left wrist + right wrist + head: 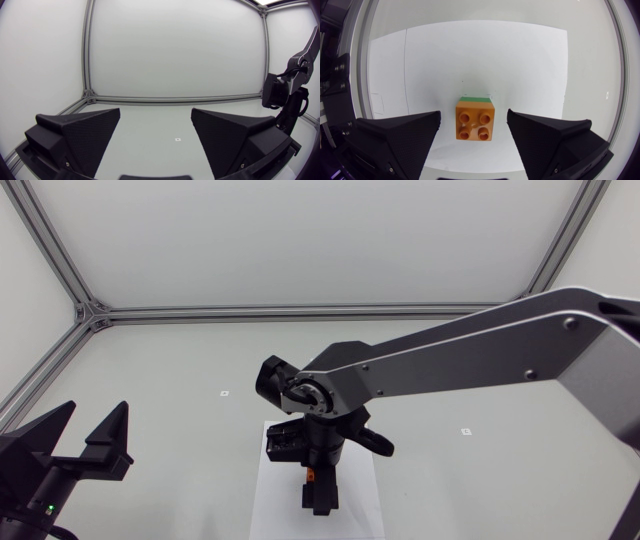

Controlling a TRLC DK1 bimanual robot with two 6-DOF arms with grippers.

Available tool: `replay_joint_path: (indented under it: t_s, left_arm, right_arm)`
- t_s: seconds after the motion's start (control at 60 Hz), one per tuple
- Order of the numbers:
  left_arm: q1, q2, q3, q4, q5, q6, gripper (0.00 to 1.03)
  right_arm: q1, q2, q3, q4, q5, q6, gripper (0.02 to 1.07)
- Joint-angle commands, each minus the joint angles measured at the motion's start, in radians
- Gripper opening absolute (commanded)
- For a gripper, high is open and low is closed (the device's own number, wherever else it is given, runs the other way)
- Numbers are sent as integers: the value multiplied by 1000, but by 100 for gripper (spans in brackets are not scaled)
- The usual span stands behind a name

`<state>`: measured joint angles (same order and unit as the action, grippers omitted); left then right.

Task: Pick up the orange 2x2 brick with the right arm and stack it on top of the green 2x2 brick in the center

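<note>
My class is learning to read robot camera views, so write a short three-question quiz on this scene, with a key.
1. True or false: the orange brick sits on the green brick.
2. The right end effector is: A) shut on the orange brick; B) open, fingers clear of it; C) holding the green brick.
3. Fill in: the left end effector is ____ and holds nothing.
Key: 1 true; 2 B; 3 open.
</note>
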<state>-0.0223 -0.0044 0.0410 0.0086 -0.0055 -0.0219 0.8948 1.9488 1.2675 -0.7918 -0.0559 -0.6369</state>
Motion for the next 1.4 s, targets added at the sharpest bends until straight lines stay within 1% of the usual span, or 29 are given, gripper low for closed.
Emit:
replay_joint_path:
  t_s: [0.0,0.067,0.217,0.35,0.433,0.5,1.067,1.083,1.133,1.15,1.383]
  left_arm:
    - [2,-8,-41,-13,6,13,99]
    - [2,-8,-41,-15,4,13,99]
    - [2,-8,-41,-15,4,13,99]
    - [2,-8,-41,-15,4,13,99]
    - [2,-8,-41,-15,4,13,99]
    - [2,-8,-41,-15,4,13,99]
    - [2,-8,-41,-15,4,13,99]
    - [2,-8,-41,-15,6,13,99]
    - [2,-8,-41,-15,4,13,99]
    - [2,-8,-41,-15,6,13,99]
    - [2,-8,-41,-15,4,13,99]
  right_arm:
    - [-7,29,-13,2,-2,-18,103]
    - [-13,32,-14,11,-1,-18,102]
    - [-19,33,-25,25,1,-20,89]
    - [-17,33,-26,29,-2,-21,75]
    - [-13,33,-33,35,-7,-23,62]
    - [-10,32,-33,37,-13,-23,57]
    - [0,29,-22,35,-21,-18,56]
    - [0,29,-22,35,-21,-18,56]
    - [0,29,-22,35,-24,-18,47]
    - [0,29,-20,35,-25,-18,47]
    - [0,29,-14,37,-27,-18,47]
